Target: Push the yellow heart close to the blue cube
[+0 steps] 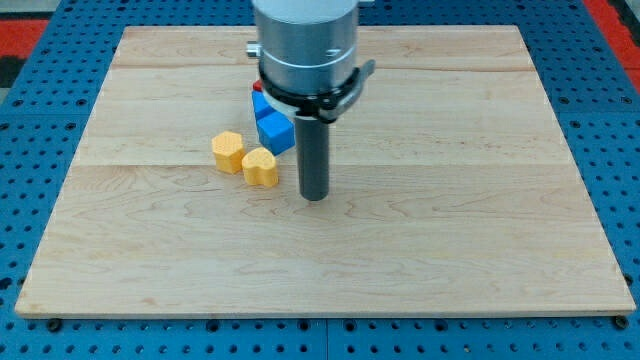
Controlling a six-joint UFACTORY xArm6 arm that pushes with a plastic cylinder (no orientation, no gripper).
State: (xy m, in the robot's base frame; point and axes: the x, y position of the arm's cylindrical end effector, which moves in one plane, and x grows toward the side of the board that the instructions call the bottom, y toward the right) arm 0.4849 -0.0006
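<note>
The yellow heart (261, 167) lies on the wooden board just left of centre. The blue cube (275, 131) sits right above it, a small gap apart. My tip (315, 195) is on the board to the right of the heart and slightly below it, not touching it. The rod rises from there to the arm's grey body, which hides part of the blocks behind the cube.
A yellow hexagon block (229, 152) lies touching the heart's left side. A second blue block (261, 103) and a sliver of a red block (256, 89) show above the cube, mostly hidden by the arm. The wooden board (450, 200) lies on a blue pegboard surface.
</note>
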